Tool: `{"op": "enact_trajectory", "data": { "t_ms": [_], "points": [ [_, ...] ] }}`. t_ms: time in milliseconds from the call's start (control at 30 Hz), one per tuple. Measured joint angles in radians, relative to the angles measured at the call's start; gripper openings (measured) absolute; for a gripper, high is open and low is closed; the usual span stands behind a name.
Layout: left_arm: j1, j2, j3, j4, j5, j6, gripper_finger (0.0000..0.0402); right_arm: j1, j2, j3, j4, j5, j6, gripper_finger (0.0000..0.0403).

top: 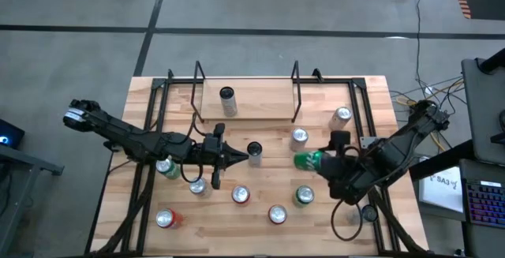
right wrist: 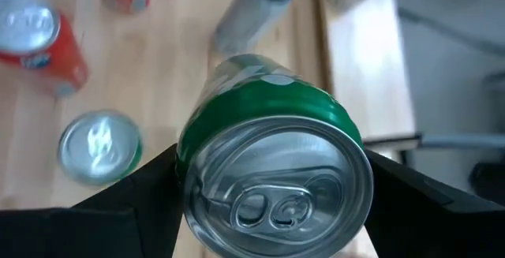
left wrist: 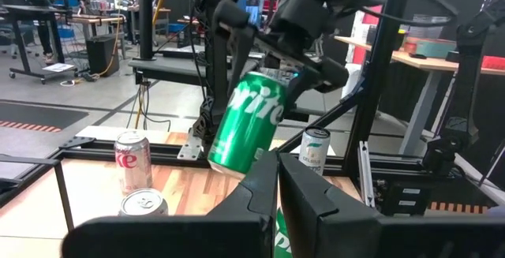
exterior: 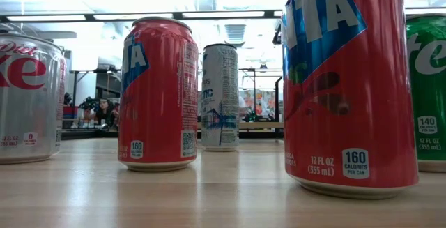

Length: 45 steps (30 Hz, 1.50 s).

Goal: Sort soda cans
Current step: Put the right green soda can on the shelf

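Note:
Several soda cans stand upright on the wooden table [top: 260,234]: red ones [top: 241,196] [top: 277,214] [top: 166,219], green ones [top: 304,196] [top: 166,167], silver ones [top: 298,137] [top: 342,116] [top: 197,185], a black one [top: 254,149] and a tall silver one [top: 227,100] at the far side. My right gripper [top: 314,161] is shut on a green soda can [left wrist: 248,124] held above the table's right half. My left gripper [top: 237,157] is shut and level, raised at mid-table, with its tips beside the black can. Neither gripper shows in the low view. My right gripper pinches the green can between its two fingers [right wrist: 150,181], on opposite sides of the wall just below the top rim [right wrist: 189,143]. The fingers slant down from above and from the table's right. The can hangs tilted below them, bottom end lowest, lifted clear of the table.
A black metal frame [top: 197,80] with upright posts borders the far, left and right sides of the table. A raised board [top: 260,104] at the far side carries the tall silver can. Bare wood lies along the near edge. A desk with gear [top: 481,187] stands right of the table.

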Motion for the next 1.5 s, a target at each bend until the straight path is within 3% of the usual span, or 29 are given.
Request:
{"op": "enact_trajectory", "data": {
  "t_ms": [300, 500, 700, 967, 1133, 1267, 1500],
  "points": [
    [0.000, 0.004, 0.000, 0.004, 0.000, 0.000, 0.0000, -0.051, 0.029, -0.003, 0.255, 0.043, -0.354, 0.0290],
    [-0.001, 0.048, 0.000, 0.006, 0.000, 0.000, 0.0024, -0.111, 0.056, -0.003, 0.311, 0.037, -0.503, 0.0290],
    [-0.001, 0.094, 0.000, 0.027, 0.000, 0.001, 0.0079, -0.170, 0.084, -0.004, 0.317, 0.027, -0.586, 0.0290],
    [0.002, 0.115, 0.000, 0.055, -0.001, 0.027, 0.0193, -0.241, 0.097, -0.004, 0.379, -0.105, -0.666, 0.0290],
    [0.008, 0.141, 0.017, 0.060, -0.002, 0.047, 0.0254, -0.258, 0.097, -0.004, 0.407, -0.116, -0.717, 0.0290],
    [0.010, 0.176, 0.048, 0.060, -0.002, 0.072, 0.0275, -0.261, 0.101, -0.004, 0.423, -0.121, -0.751, 0.0290],
    [0.018, 0.254, 0.129, 0.008, -0.003, 0.143, 0.0278, -0.262, 0.101, -0.004, 0.446, -0.123, -0.799, 0.0290]
  ]
}}
